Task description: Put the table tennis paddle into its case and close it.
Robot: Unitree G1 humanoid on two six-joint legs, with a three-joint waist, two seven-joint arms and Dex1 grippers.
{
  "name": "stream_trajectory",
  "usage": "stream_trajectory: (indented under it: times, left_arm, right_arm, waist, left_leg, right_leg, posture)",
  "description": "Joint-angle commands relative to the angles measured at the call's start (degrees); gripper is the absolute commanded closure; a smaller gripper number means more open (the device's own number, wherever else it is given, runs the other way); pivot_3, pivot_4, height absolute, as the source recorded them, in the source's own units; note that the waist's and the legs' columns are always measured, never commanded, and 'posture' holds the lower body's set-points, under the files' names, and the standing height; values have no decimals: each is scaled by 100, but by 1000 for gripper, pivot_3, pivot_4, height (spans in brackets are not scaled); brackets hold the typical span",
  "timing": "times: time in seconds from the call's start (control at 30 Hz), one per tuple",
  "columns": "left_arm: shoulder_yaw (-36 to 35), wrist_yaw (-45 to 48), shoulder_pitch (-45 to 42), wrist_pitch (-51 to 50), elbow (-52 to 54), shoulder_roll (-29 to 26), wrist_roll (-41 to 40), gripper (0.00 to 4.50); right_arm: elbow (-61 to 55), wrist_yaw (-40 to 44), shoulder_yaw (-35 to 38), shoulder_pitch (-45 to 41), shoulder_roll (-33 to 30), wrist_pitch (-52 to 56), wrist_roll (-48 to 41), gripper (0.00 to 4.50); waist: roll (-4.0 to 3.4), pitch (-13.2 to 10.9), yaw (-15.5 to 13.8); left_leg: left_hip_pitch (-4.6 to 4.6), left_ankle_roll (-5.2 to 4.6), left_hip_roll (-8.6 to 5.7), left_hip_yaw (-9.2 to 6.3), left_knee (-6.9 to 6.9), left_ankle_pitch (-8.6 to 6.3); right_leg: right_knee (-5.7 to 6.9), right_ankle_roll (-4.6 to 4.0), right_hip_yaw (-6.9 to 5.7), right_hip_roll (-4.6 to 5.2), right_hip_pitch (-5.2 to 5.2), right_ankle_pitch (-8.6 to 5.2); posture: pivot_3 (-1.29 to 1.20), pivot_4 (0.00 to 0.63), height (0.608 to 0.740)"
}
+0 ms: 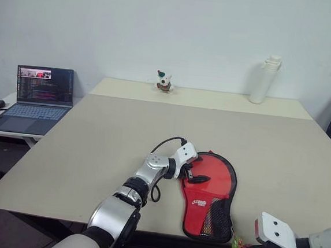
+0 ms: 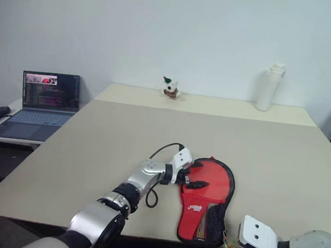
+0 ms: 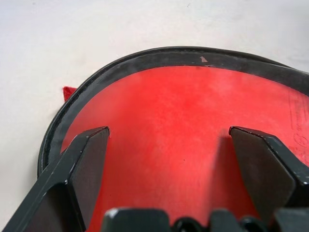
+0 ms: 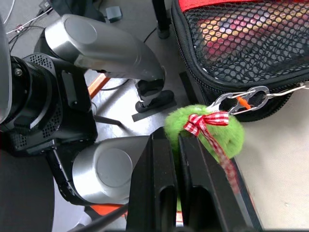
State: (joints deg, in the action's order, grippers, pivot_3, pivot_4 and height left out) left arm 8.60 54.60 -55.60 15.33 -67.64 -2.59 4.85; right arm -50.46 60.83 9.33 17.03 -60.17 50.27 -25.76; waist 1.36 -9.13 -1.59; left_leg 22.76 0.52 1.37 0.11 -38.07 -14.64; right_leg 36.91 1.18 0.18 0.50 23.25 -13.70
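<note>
Case [image 1: 208, 200] lies red side up at lower centre-right of frame, near front edge of surface [image 1: 95, 135]. Left gripper [image 1: 195, 174] over its round end, jaws spread wide, nothing held. Right gripper [image 4: 176, 159] at lower right, jaws closed on green pom-pom [image 4: 212, 130] clipped to case's zip. Paddle itself can't be made out.

red case [image 1: 208, 193] – black mesh; green pompom [image 4: 203, 126]

A white logo on the red face of the case [image 1: 207, 192], its lettering too small to read
</note>
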Motion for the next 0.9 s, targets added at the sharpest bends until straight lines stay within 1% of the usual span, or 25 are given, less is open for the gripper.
stream_trajectory:
  times: [0.03, 0.2, 0.33, 0.5, 0.6, 0.73, 0.87, 0.9]
  left_arm:
    - [184, -100, 51, -102, -236, 67, 246, 157]
    - [176, -152, 40, -96, -255, 88, 258, 157]
    - [179, -180, 41, -94, -258, 108, 266, 157]
    - [165, -204, 30, -88, -266, 114, 276, 157]
    - [161, -209, 24, -84, -268, 115, 278, 157]
    - [147, -213, 24, -79, -257, 129, 276, 157]
    - [110, -202, 25, -58, -189, 171, 219, 157]
    - [95, -186, 18, -46, -154, 173, 196, 157]
  right_arm:
    - [-526, 151, -113, 202, -51, 72, -520, 4478]
    - [-893, 126, -4, 597, -98, 182, -829, 4478]
    - [-954, -25, -34, 732, -201, 67, -964, 4478]
    - [-954, -421, -224, 565, -330, -21, -1183, 4478]
    - [-954, -528, -199, 490, -435, 107, -1395, 4478]
    - [-887, -688, 49, 204, -398, 319, -1718, 3477]
    - [-366, -953, 355, -565, -261, 631, -2354, 2125]
    - [-229, -1013, 420, -746, -235, 707, -2503, 2125]
  waist:
    - [0, 0, 1]
    - [0, 0, 2]
    - [4, -1, 18]
    - [4, -1, 18]
    - [5, -1, 18]
    - [10, -1, 20]
    - [13, -3, 35]
    - [15, -4, 32]
  left_leg:
    - [2, 0, 0, -1, 1, 0]
    - [3, 0, -2, -4, 5, 0]
    - [-2, 0, -1, -1, 1, 0]
    - [-5, 0, 0, -2, 0, 0]
    - [-3, 0, 0, -1, 1, 0]
    - [-4, 0, 0, 0, 0, 0]
    - [-8, 0, 2, 2, -4, 0]
    - [-9, 0, 3, 2, -4, 1]
  right_leg:
    - [-1, 0, -1, 0, 0, 0]
    - [-2, 3, -5, 0, 0, -4]
    - [3, 5, -2, 0, -1, -3]
    - [4, 5, -5, 0, -3, -3]
    - [2, 5, -4, -1, -3, -3]
    - [3, 6, -2, 0, -3, -2]
    - [6, 11, 2, 0, -4, 1]
    - [6, 12, 3, 0, -6, 2]
  posture:
    - [0, 150, 740]
    - [0, 150, 740]
    - [0, 150, 740]
    - [0, 150, 740]
    - [0, 150, 740]
    - [0, 150, 740]
    - [0, 150, 740]
    - [0, 150, 740]
